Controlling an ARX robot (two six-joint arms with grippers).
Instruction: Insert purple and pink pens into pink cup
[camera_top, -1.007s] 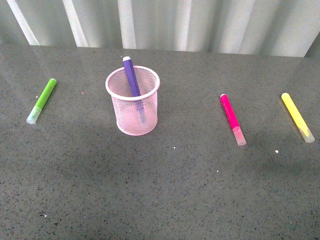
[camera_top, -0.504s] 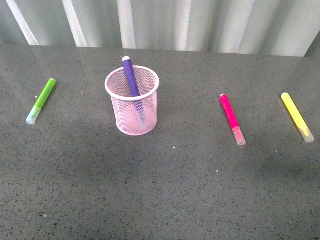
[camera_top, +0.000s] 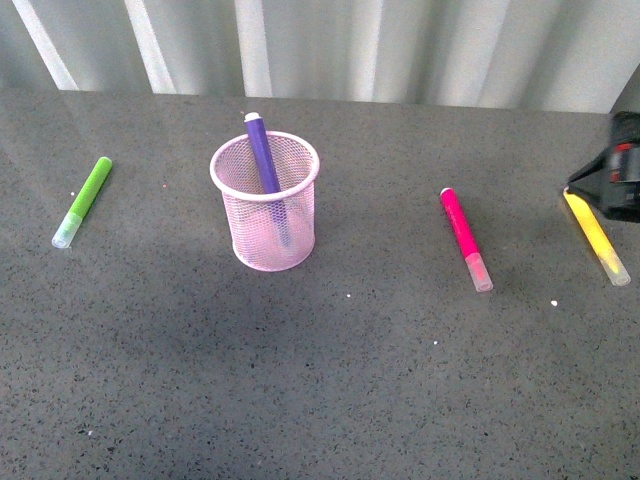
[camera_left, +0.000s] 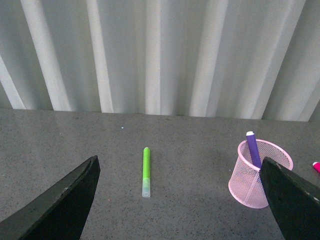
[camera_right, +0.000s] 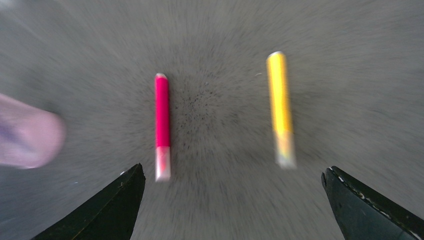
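Note:
The pink cup (camera_top: 265, 210) stands upright left of centre, and the purple pen (camera_top: 261, 150) leans inside it with its tip above the rim. To the right, the pink pen (camera_top: 465, 238) lies flat on the table, clear cap towards me. My right gripper (camera_right: 231, 170) is open above the table with nothing between its fingers. The pink pen (camera_right: 162, 125) lies ahead of one finger in a motion-blurred picture. Its dark body (camera_top: 618, 178) shows at the right edge. My left gripper (camera_left: 178, 165) is open and empty, with the cup (camera_left: 257, 187) by one finger.
A lime-green marker (camera_top: 82, 200) lies far left on the grey speckled table (camera_top: 330, 380). A yellow marker (camera_top: 598, 240) lies far right, partly under the right arm. A corrugated white wall (camera_top: 330, 45) closes the back edge.
My right arm has come into the front view at the right edge, over the yellow marker's far end. The pens and cup have not moved.

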